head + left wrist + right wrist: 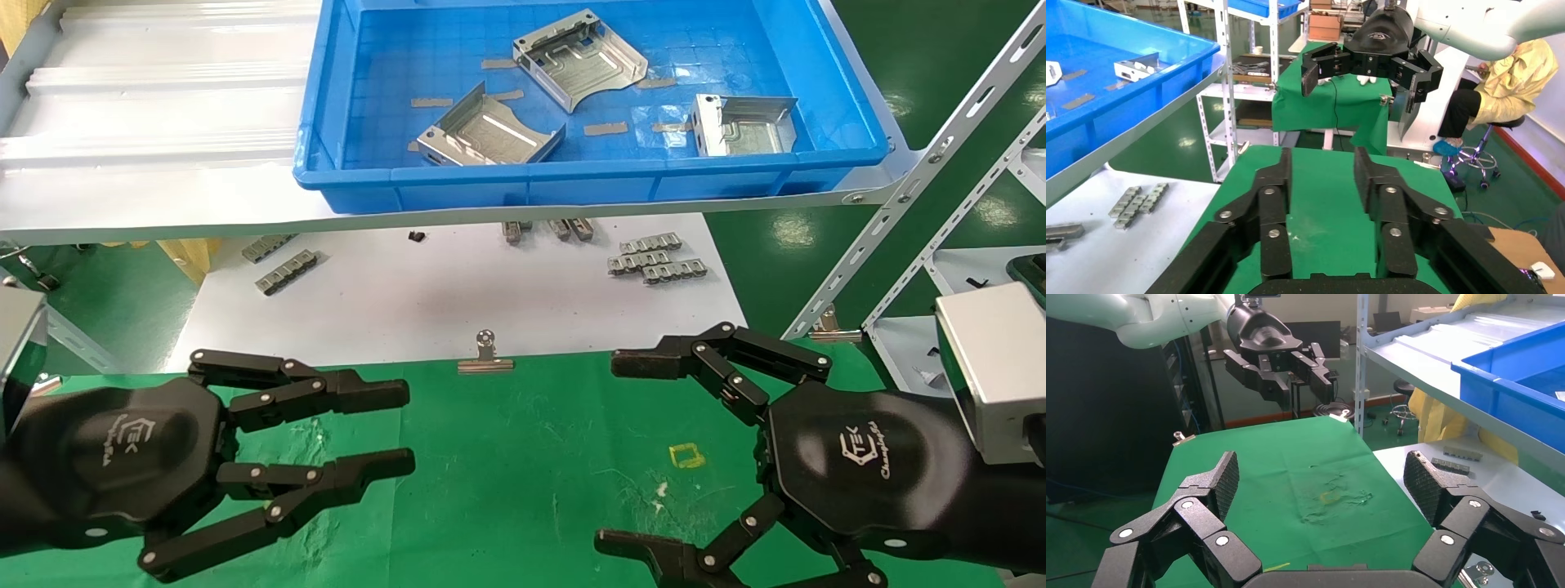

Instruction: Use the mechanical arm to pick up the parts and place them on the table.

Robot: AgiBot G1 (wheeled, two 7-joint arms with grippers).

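We hover both claws low over green table [523, 482], nothing held. Right gripper [621, 449] spread wide, left gripper [404, 429] narrower. Three parts [490, 131] lie ahead and above in blue bin [572, 184]; rightmost part [745, 124] nearer our right arm.

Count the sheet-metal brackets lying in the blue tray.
3, all in the blue tray: one bracket at the back, one front-left, one right. None looks hidden.
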